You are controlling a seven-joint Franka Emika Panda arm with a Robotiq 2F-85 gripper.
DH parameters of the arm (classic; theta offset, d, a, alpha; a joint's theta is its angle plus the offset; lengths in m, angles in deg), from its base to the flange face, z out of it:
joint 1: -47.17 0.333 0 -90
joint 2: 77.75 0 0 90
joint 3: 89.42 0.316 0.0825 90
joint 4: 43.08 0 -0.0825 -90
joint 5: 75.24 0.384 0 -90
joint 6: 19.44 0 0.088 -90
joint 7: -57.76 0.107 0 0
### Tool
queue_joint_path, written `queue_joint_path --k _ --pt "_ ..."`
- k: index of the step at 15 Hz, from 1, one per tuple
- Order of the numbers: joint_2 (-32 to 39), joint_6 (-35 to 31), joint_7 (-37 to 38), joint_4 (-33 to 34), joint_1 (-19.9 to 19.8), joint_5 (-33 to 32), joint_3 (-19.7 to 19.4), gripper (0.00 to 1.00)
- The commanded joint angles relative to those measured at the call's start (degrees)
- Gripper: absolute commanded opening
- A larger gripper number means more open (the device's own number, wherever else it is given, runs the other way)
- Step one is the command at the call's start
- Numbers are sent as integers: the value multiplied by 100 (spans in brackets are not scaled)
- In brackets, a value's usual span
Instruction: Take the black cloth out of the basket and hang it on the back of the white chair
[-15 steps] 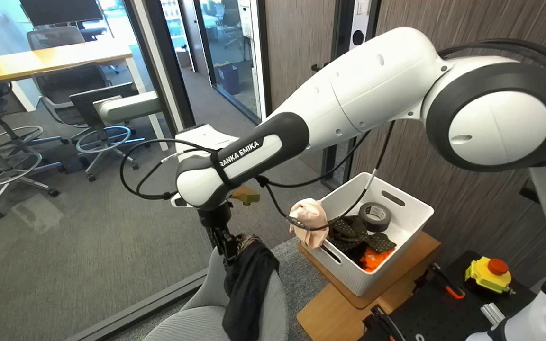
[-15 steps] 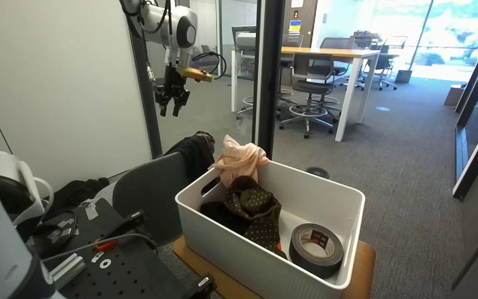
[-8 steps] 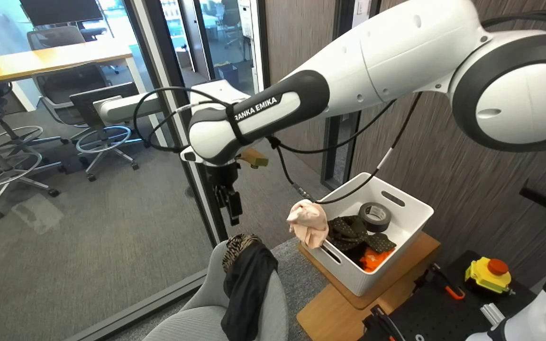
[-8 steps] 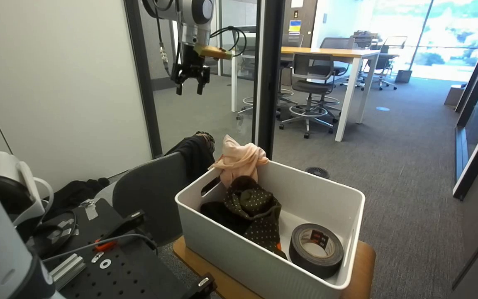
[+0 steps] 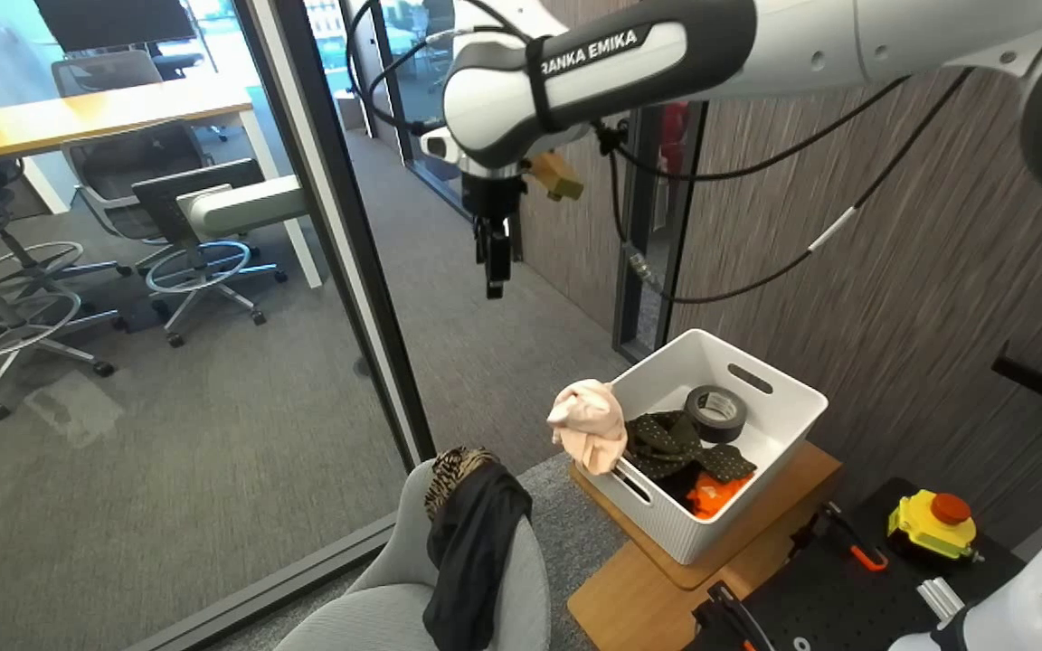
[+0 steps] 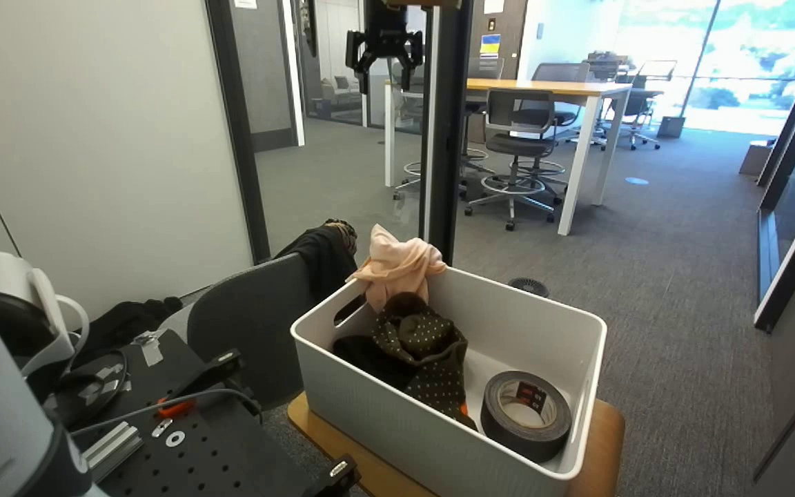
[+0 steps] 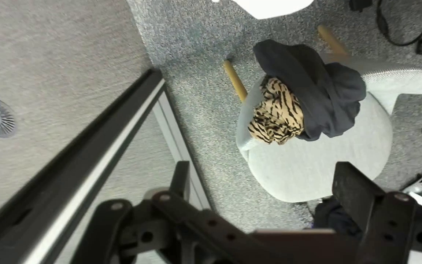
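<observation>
So, one black cloth [image 5: 476,551] lies over the back of one chair [image 7: 310,172]

I have a single pincer [image 6: 385,86] pointing straight down, black, its two fingers [image 7: 355,192] standing well apart. In both exterior views it hangs in the air, away from the chair. The black cloth is plain, limp and matt, draped over the top of the back in long soft folds. Touching it is one striped cloth [image 7: 278,110], tan with black markings and bunched tight. That makes two cloths there. The chair is pale and rounded, covered in a finely textured fabric; my wrist view shows me two wooden legs [image 7: 234,81].

I count one basket [image 6: 397,428], a white box of stiff, finely ribbed walls, standing on a wooden bench [image 5: 772,503] with a rounded corner. Two long rounded slots are cut through its opposite walls. One peach cloth [image 6: 401,266], soft and crumpled, lies over the rim. Inside I see one dotted cloth [image 6: 418,335], dark olive with pale spots, one thick ring of tape [image 6: 528,442], one orange piece [image 5: 718,495] and a black bundle [image 6: 373,359] I cannot identify.
</observation>
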Motion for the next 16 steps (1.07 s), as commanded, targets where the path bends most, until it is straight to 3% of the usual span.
queue_joint_path --k 1,4,9,12,16 --pt "-1312 -441 616 -1218 -203 128 -216 100" --pt "-2226 -737 1307 -2061 -215 88 -361 100" --pt "-3682 -584 2781 -3080 -146 -26 -463 100" --pt "-4233 -290 3702 -3247 -236 -355 -454 100" --pt "-4531 809 4717 -2974 -397 -1001 -372 100"
